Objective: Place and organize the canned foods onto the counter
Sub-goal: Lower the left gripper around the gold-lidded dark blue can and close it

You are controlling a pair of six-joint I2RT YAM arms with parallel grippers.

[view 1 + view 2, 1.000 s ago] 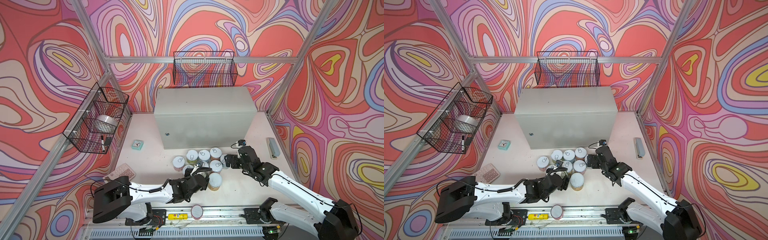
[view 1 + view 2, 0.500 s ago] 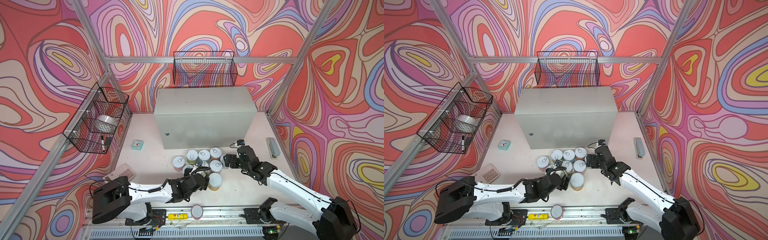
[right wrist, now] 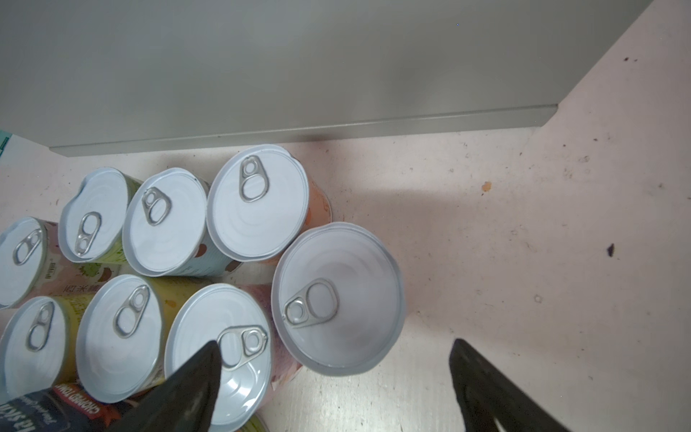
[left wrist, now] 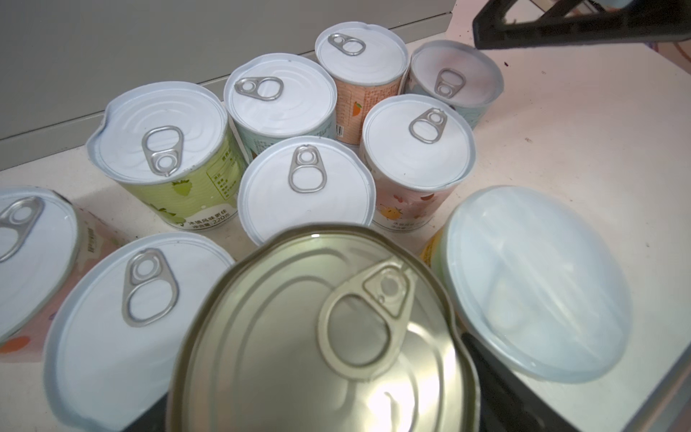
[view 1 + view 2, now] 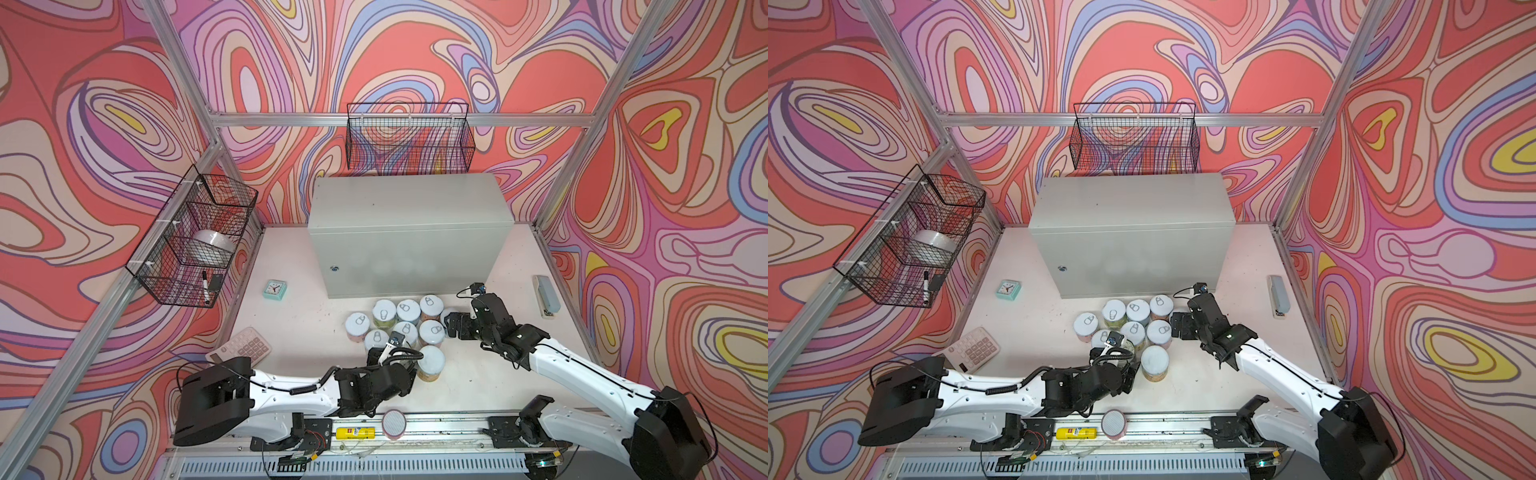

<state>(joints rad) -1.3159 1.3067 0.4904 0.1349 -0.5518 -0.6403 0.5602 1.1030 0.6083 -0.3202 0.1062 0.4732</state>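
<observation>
Several short canned foods (image 5: 399,322) with white pull-tab lids stand clustered on the floor in front of the grey counter (image 5: 409,216). A taller yellow-orange can (image 5: 431,362) stands at the near side of the cluster. My left gripper (image 5: 405,365) reaches in beside it. In the left wrist view its dark fingers (image 4: 493,377) flank a metal-lidded can (image 4: 321,329); contact does not show. My right gripper (image 5: 451,326) stands open at the cluster's right end. In the right wrist view the gripper (image 3: 336,377) has a short can (image 3: 338,299) just ahead of its gap.
A mint clock (image 5: 274,289) and a pink calculator (image 5: 239,351) lie at the left, a grey stapler (image 5: 546,295) at the right wall. A yellow tube (image 5: 355,433) and a pink-rimmed disc (image 5: 394,423) rest on the front rail. Wire baskets (image 5: 409,137) hang on the walls.
My right gripper has come down a little, still open. The left arm has drawn back a little toward the front rail.
</observation>
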